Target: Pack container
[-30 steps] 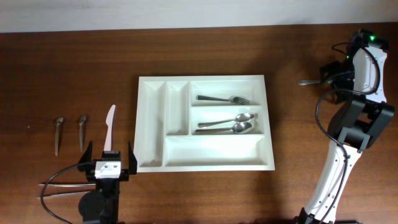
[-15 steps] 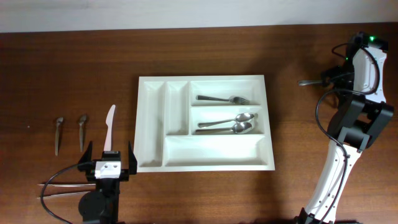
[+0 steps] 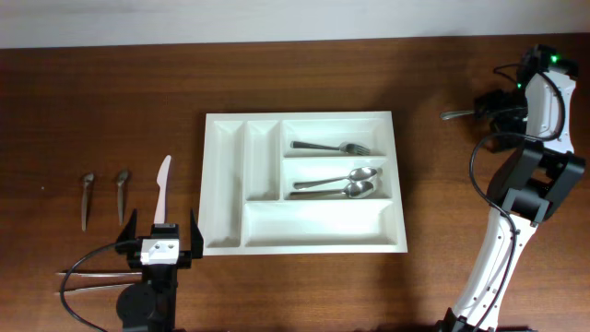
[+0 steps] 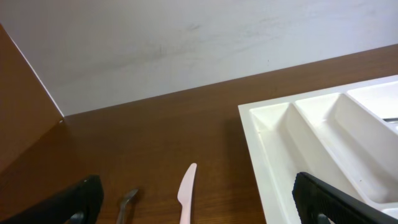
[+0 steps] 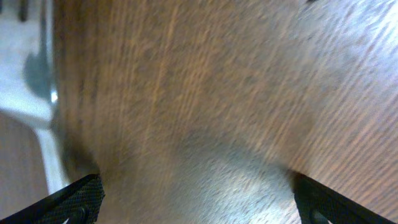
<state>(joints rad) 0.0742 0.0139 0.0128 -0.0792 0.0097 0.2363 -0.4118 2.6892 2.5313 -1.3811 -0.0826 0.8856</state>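
Filling nearly every view is a dark brown wooden table (image 3: pixel 111 101) with fine straight grain. A plain white wall (image 3: pixel 277 18) runs along its far edge, and the left wrist view shows faint scuffs on it.

The large white rectangular plastic cutlery tray (image 3: pixel 313 226) lies flat at the middle of the table. Its two narrow compartments are on the left and its three wide ones on the right. A steel fork (image 3: pixel 332 147) lies in the farthest wide compartment. Two steel spoons (image 3: pixel 336 182) lie side by side in the middle one.

Left of the tray, apart from it, a white plastic knife (image 3: pixel 163 189) lies on the wood. Two small dull metal utensils (image 3: pixel 87 198) lie farther left.

The left gripper (image 3: pixel 161 231) is raised at the near edge, just behind the knife's handle, its fingers spread wide and holding nothing. The right gripper (image 5: pixel 199 199) is out by the table's far right edge, its fingers also wide apart, with only blurred wood grain between them. A slim metal utensil (image 3: pixel 456 114) lies on the table just beside it. I cannot tell whether they touch.
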